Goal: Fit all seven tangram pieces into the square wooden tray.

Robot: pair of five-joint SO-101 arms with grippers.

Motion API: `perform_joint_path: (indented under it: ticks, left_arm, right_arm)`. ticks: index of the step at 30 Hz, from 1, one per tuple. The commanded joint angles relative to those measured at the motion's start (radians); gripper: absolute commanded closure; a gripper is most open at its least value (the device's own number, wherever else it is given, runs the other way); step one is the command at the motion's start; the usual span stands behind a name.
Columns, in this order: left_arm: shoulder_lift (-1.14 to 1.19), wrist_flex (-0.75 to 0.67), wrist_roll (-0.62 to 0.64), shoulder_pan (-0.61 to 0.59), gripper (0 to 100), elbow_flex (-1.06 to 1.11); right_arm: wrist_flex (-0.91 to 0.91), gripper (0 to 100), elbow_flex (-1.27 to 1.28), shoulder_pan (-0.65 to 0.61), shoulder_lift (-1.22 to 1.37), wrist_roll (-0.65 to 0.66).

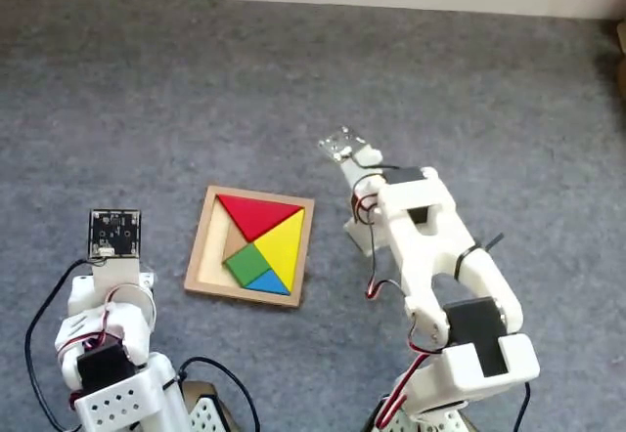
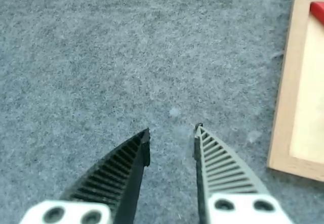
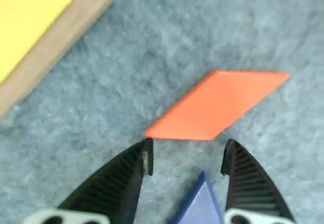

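**Operator:** Report the tray fill status.

**Technician:** The square wooden tray (image 1: 202, 246) lay at the centre of the grey tabletop (image 1: 147, 109). Four pieces were seated in it:
- the red triangle (image 1: 256, 214) at 12 o'clock
- the yellow triangle (image 1: 284, 246) at 3 o'clock
- the green square (image 1: 246, 264) just off centre toward 6 o'clock
- the light blue triangle (image 1: 271, 282) at 5 o'clock

The zone around 9 o'clock showed bare wood.

**Operator:** Which pieces were outstanding?

**Technician:** Two were identified outside the tray, the orange parallelogram (image 3: 217, 105) and the dark blue triangle (image 3: 200, 203). Both lay flat on the tabletop near a tray corner, close together but apart. The seventh piece could not be located. Judged progress was slightly past halfway, with three pieces left to fit.

**Operator:** What were the tool states?

**Technician:** The right tool (image 3: 187, 150), on the arm at the tray's 3 o'clock, was released and grasped nothing. The dark blue triangle's tip sat between its jaws, and the orange parallelogram lay just beyond its fingertips. The left tool (image 2: 172, 133), at the tray's 8 o'clock, was likewise released and empty above bare tabletop, with the tray's edge beside it.

**Operator:** What was the probable step in hand?

**Technician:** Judged, it was pickup of one of the loose pieces by the right tool. Which piece could not be determined.
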Motion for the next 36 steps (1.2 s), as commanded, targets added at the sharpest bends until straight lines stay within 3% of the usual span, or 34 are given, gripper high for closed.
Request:
perform_joint_path:
  ticks: [1,11,23,36]
  left_arm:
    - [-0.056,-0.021,-0.005,0.022,84,-0.005]
    - [-0.056,-0.021,-0.005,0.021,84,-0.005]
    - [-0.056,-0.021,-0.005,0.021,84,-0.005]
    - [-0.056,-0.021,-0.005,0.021,84,-0.005]
  right_arm:
    - [0.008,78.1,-0.056,-0.016,-0.012,-0.064]
    - [0.013,78.1,-0.139,-0.088,-0.018,-0.288]
    - [-0.148,78.1,-0.082,-0.068,0.008,-0.298]
    - [-0.085,78.1,-0.085,0.005,0.153,-0.298]
